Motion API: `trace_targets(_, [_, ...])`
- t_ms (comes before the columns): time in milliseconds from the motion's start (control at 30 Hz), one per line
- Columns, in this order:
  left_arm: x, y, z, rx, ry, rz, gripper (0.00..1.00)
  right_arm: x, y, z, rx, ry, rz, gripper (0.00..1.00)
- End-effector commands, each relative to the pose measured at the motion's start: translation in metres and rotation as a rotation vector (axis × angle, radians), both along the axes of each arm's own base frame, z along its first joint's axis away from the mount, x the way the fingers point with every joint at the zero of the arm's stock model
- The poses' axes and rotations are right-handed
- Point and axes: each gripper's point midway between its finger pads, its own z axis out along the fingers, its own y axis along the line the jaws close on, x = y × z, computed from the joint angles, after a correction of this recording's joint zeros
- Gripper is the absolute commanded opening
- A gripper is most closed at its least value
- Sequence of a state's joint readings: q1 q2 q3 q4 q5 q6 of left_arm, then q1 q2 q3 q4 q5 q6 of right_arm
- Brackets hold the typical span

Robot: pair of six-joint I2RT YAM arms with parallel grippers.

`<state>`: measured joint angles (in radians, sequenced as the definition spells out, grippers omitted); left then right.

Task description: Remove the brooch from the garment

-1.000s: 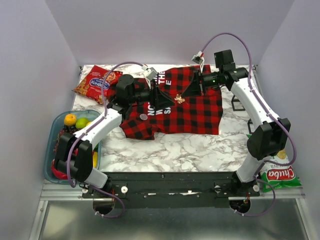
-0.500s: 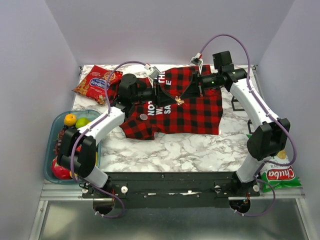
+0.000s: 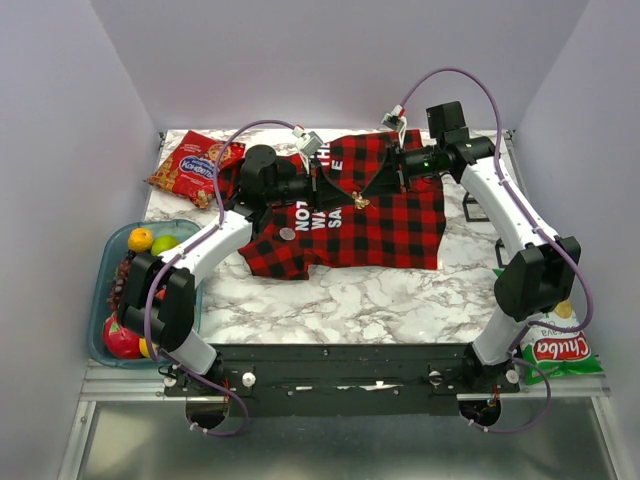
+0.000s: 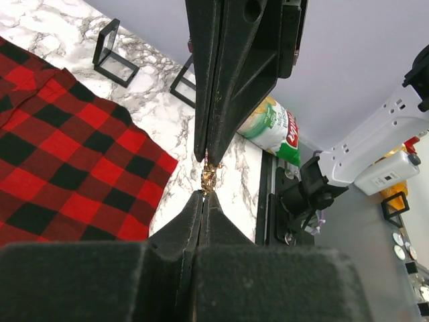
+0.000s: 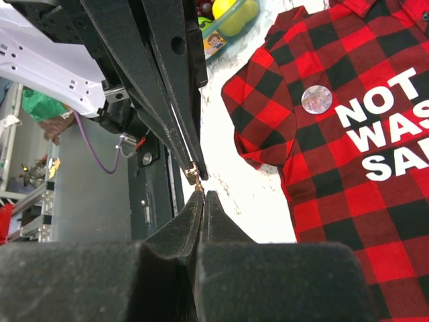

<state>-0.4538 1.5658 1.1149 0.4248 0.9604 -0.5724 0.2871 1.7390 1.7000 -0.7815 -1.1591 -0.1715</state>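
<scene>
Your left hand [image 4: 203,200] and right hand [image 5: 203,199] are both pinched shut, meeting tip to tip on a small gold piece [image 4: 209,176], possibly a clasp, just beside the shirt's [image 5: 375,221] white lettering [image 5: 389,134]. Draw them apart slowly so the cloth stays flat. The right wrist and top external views show the round silvery disc, at the lettering's sleeve end.

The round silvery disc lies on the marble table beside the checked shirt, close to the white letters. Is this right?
Not quite. The round silvery disc lies on the checked shirt itself, beside its sleeve, not on the marble table. The right wrist view shows red and black checks all around it. It is indeed close to the white letters.
</scene>
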Motion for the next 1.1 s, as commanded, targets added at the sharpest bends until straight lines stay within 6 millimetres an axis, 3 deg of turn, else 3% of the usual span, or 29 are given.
trace_targets(0, [-0.007, -0.005, 0.012, -0.020, -0.065, -0.055, 0.00, 0.001, 0.001, 0.006, -0.018, -0.027, -0.021, 0.18])
trace_targets(33, [-0.009, -0.005, 0.013, -0.019, -0.070, -0.063, 0.00, 0.002, -0.002, 0.006, -0.035, -0.036, -0.034, 0.29])
trace_targets(133, [-0.015, -0.004, 0.012, -0.010, -0.087, -0.094, 0.00, 0.018, -0.018, 0.010, -0.084, -0.105, -0.098, 0.39])
trace_targets(333, [-0.025, -0.001, 0.014, -0.013, -0.106, -0.134, 0.00, 0.039, -0.043, -0.005, -0.141, -0.116, -0.177, 0.46])
trace_targets(500, [-0.025, -0.002, 0.025, -0.044, -0.107, -0.126, 0.00, 0.032, -0.046, -0.032, -0.178, -0.078, -0.162, 0.47])
trace_targets(700, [-0.016, -0.004, 0.032, -0.062, -0.100, -0.093, 0.00, 0.017, -0.045, -0.042, -0.186, -0.054, -0.116, 0.47])
trace_targets(1067, [-0.003, -0.007, 0.029, -0.060, -0.089, -0.053, 0.00, -0.007, -0.036, -0.025, -0.117, -0.051, -0.047, 0.47])
